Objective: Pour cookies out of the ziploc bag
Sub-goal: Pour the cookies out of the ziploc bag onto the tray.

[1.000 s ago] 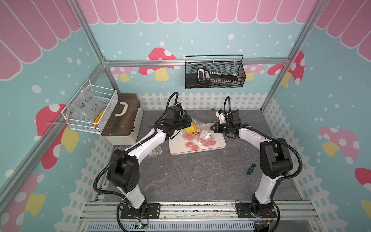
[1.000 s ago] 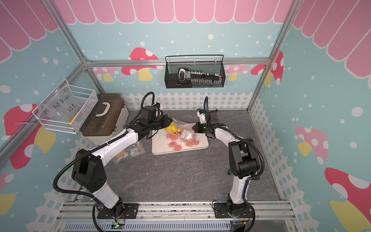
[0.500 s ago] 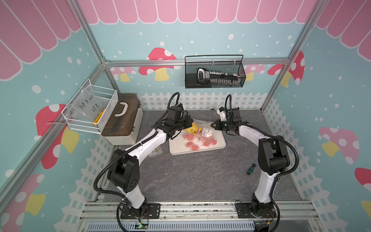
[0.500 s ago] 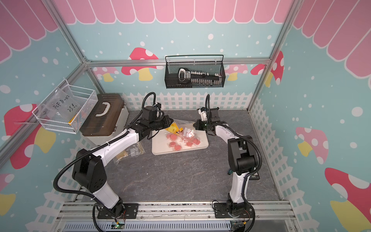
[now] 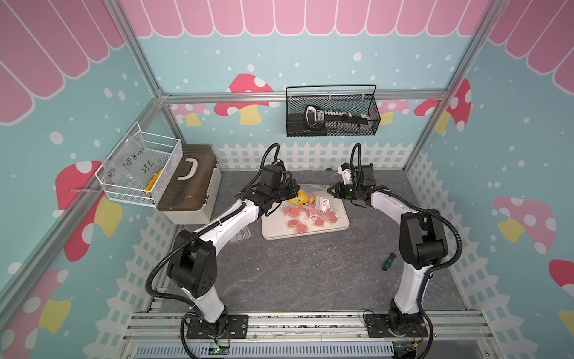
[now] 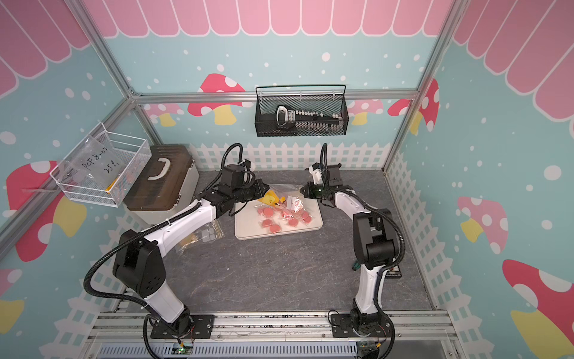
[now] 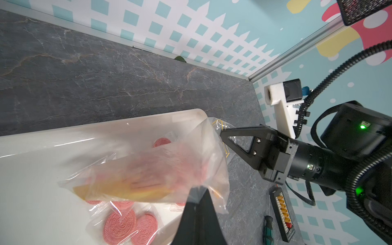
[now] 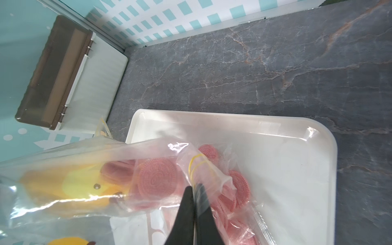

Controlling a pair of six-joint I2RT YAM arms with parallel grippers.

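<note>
Left gripper, right gripper each clamped on a ziploc bag corner, stretching it over far edge of white tray so contents fall in; cookies lie mid-tray (some seemingly inside bag).

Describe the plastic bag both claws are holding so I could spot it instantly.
Look at the white tray near the back of the grey table. Above its far edge, the left claw and the right claw each pinch one end of a clear plastic bag. Unlike the small wrapped pink cookies on the tray, it is large, held up and shows a yellow duck.
</note>
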